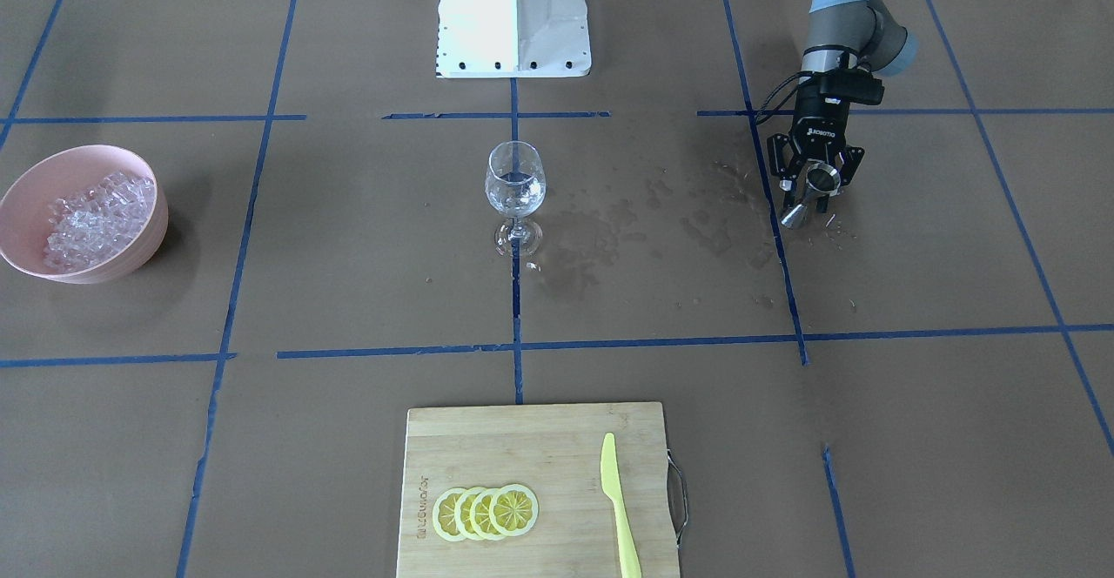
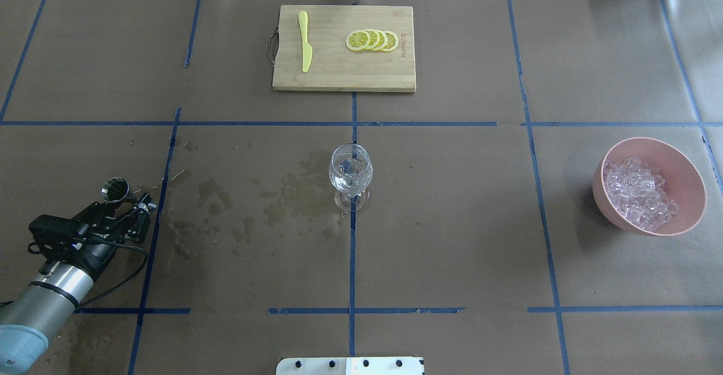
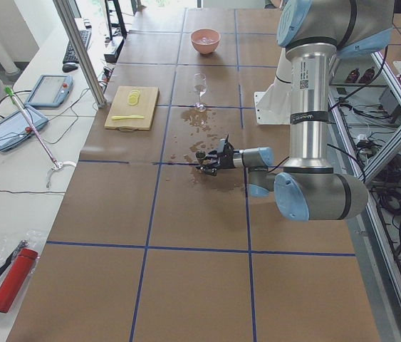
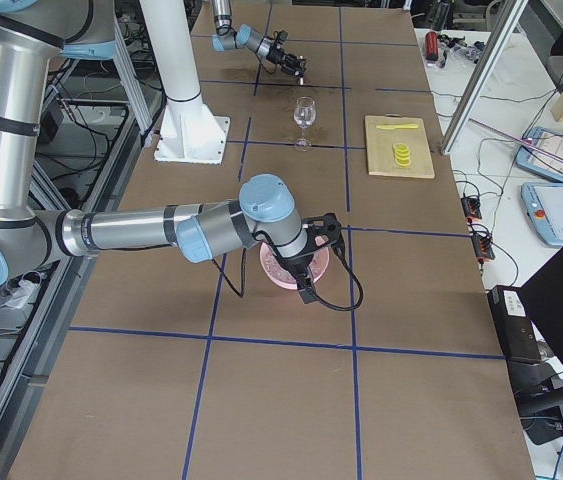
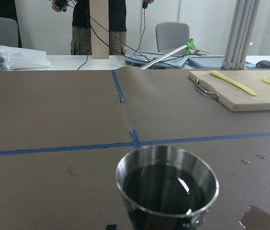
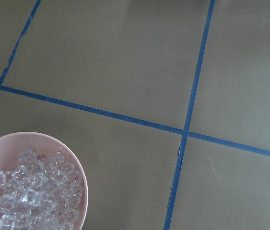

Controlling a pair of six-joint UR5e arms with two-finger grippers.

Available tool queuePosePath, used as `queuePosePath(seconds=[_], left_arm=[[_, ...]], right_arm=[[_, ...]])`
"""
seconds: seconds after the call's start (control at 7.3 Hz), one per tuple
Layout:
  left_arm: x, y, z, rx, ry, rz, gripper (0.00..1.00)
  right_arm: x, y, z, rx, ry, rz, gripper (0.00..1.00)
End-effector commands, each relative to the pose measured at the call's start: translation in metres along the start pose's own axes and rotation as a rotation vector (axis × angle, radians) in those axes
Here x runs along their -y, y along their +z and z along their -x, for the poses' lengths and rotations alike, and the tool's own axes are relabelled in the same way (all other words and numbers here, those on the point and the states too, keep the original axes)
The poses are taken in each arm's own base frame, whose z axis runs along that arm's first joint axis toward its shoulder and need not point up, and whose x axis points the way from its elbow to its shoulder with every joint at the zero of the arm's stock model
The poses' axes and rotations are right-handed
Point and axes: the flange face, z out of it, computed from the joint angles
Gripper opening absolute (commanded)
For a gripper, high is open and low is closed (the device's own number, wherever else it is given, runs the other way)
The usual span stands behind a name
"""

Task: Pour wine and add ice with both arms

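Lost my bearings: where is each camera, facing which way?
Front: across table, facing white pedestal; left gripper at right.
Overhead: behind robot, looking forward; left gripper lower left.
Exterior left: table end; left arm near.
Exterior right: opposite end; right arm near.
Left wrist: low over steel jigger, towards bamboo board.
Right wrist: down on pink bowl of ice.
Shared: every exterior view shows clear stemmed glass.

The left pincer (image 1: 811, 193) reads "ROBOTIQ" in white; the cutting board (image 1: 522, 447) stamp is illegible.

Steel cup (image 5: 167, 184), near centre; beyond it blue tape lines (image 5: 118, 86) cross brown paper (image 5: 53, 110), with a wooden cutting board (image 5: 242, 93) far right.
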Motion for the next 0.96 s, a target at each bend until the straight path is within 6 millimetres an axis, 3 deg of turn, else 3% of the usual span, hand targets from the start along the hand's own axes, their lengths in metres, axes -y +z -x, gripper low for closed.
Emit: queuePosePath(seconds=[0.0, 0.14, 0.27, 0.82], left_arm=[[-0.0011, 0.0004, 0.0016, 0.003, 0.003, -0.001, 0.26], [0.0004, 0.0001, 0.0016, 0.007, -0.001, -0.012, 0.09], [0.0006, 0.0, 0.0016, 0.006, -0.002, -0.012, 0.03], [0.0072, -0.0028, 0.0018, -0.008, -0.025, -0.032, 0.01]], right_arm=[[-0.0006, 0.0002, -0.0002, 0.0, 0.002, 0.001, 1.0], [0.0001, 0.0, 0.0, 0.0, 0.001, 0.0, 1.0], [0.0001, 0.0, 0.0, 0.0, 0.001, 0.0, 1.0], [0.0001, 0.0, 0.0, 0.0, -0.001, 0.0, 1.0]])
